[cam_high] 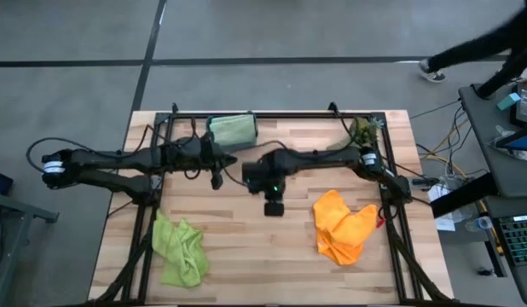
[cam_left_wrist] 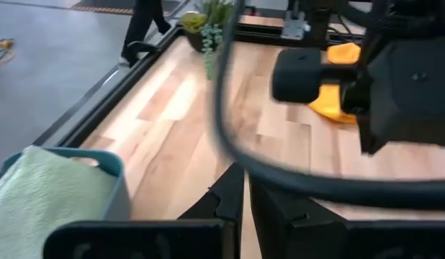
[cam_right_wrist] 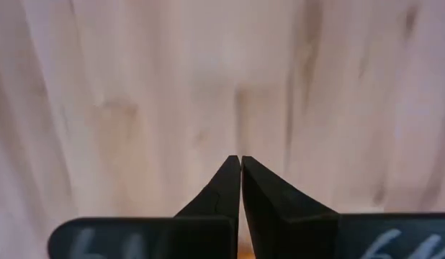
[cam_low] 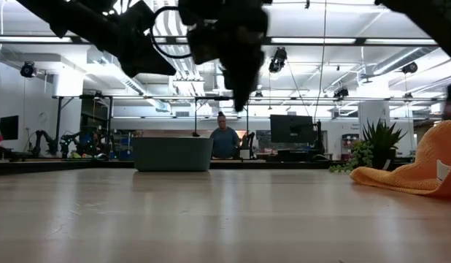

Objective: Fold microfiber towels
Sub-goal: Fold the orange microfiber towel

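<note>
A lime green towel (cam_high: 180, 249) lies crumpled on the table at the near left. An orange towel (cam_high: 342, 226) lies crumpled at the near right; it also shows in the low view (cam_low: 415, 172). A pale sage green towel (cam_high: 232, 130) lies in the teal bin (cam_high: 211, 122) at the far edge. Pink and yellow towels are out of view. My left gripper (cam_high: 218, 176) hovers shut and empty just near of the bin. My right gripper (cam_high: 274, 206) hovers shut and empty over bare wood at the table's middle, between the two crumpled towels.
A small green plant sprig (cam_high: 364, 130) stands at the far right corner. A black frame (cam_high: 280, 115) runs along the table's edges. A person (cam_low: 224, 139) stands beyond the far edge, and another walks on the floor at the far right (cam_high: 468, 55).
</note>
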You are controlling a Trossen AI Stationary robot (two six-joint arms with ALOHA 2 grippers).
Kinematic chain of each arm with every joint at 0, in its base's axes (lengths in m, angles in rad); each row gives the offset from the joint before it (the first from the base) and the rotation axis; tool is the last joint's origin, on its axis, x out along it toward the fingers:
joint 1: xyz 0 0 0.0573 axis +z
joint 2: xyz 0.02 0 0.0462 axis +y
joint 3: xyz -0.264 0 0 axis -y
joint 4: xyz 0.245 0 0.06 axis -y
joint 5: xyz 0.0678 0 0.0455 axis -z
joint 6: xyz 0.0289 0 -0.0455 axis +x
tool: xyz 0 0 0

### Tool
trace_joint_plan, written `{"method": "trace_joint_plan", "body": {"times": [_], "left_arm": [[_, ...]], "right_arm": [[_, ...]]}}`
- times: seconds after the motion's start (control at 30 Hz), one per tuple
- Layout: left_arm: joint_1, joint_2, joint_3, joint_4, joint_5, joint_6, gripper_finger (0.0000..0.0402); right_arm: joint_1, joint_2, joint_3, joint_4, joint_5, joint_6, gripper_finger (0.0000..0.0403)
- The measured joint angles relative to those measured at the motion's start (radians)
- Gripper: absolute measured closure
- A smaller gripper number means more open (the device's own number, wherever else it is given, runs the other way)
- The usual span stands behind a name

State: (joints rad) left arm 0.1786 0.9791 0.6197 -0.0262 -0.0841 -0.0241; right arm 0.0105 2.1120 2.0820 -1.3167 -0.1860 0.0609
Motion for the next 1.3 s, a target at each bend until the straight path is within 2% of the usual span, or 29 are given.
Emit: {"method": "trace_joint_plan", "body": {"times": [0.13, 0.3, 0.5, 0.67, 0.8, 0.97, 1.1, 1.2, 1.3], "left_arm": [[-0.031, 0.0, 0.0, 0.0, 0.0, -0.023, 0.0391], [-0.054, 0.0, 0.0, 0.002, 0.0, -0.024, 0.0391], [-0.062, 0.0, 0.0, 0.01, -0.001, -0.047, 0.0391], [-0.07, 0.002, -0.002, 0.01, -0.001, -0.079, 0.0391], [-0.084, 0.002, -0.005, 0.016, -0.001, -0.124, 0.0391], [-0.117, 0.002, -0.005, 0.023, -0.003, -0.126, 0.0391], [-0.131, 0.002, -0.005, 0.049, -0.002, -0.117, 0.0391], [-0.133, 0.002, -0.006, 0.07, -0.003, -0.097, 0.0391], [-0.133, 0.002, -0.009, 0.072, -0.003, -0.093, 0.0391]], "right_arm": [[0.078, -0.069, -0.09, -0.05, 0.038, 0.145, 0.0394], [0.175, -0.214, -0.273, -0.032, 0.051, 0.396, 0.0394], [0.302, -0.39, -0.528, -0.007, 0.243, 0.796, 0.0394], [0.376, -0.497, -0.708, 0.093, 0.177, 1.081, 0.0385], [0.445, -0.535, -0.806, 0.151, 0.12, 1.231, 0.0344], [0.503, -0.526, -0.862, 0.196, 0.112, 1.331, 0.027], [0.517, -0.508, -0.876, 0.2, 0.161, 1.356, 0.0221], [0.513, -0.498, -0.877, 0.237, 0.189, 1.335, 0.0217], [0.511, -0.497, -0.877, 0.277, 0.205, 1.306, 0.0255]]}}
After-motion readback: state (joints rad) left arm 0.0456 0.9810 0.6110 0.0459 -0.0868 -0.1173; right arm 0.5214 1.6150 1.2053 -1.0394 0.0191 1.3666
